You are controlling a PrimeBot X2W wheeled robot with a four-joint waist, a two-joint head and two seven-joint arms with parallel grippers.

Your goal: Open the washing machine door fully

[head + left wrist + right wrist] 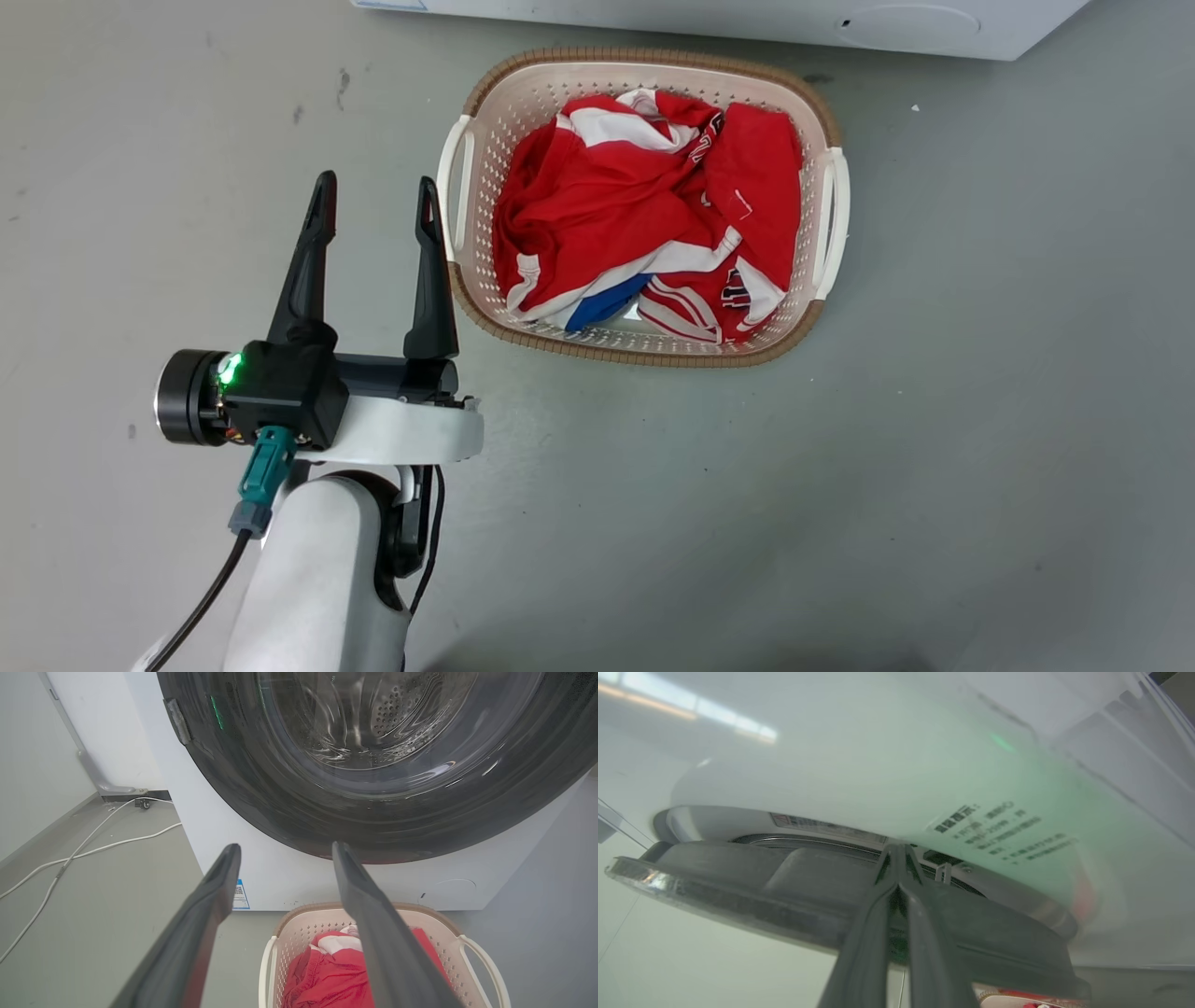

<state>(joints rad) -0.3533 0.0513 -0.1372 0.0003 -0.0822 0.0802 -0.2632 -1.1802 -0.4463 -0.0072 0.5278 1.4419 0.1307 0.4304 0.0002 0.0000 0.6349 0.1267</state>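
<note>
The washing machine door [289,807], a glossy black disc with a clear glass bowl, covers the white washing machine [224,830] front in the left wrist view. My left gripper [286,846] is open and empty, held low in front of the door and apart from it. From above, the left gripper [376,182] hangs over the floor left of the basket. In the right wrist view the door [738,891] appears edge-on, slightly off the machine's front [859,765]. My right gripper [896,849] is shut, its tips in the gap at the door's rim.
A cream laundry basket [467,215] holding red and white clothes [635,224] stands on the grey floor right before the machine's base [709,19]. White cables [84,844] run across the floor left of the machine. A blue label [240,895] sits low on its front.
</note>
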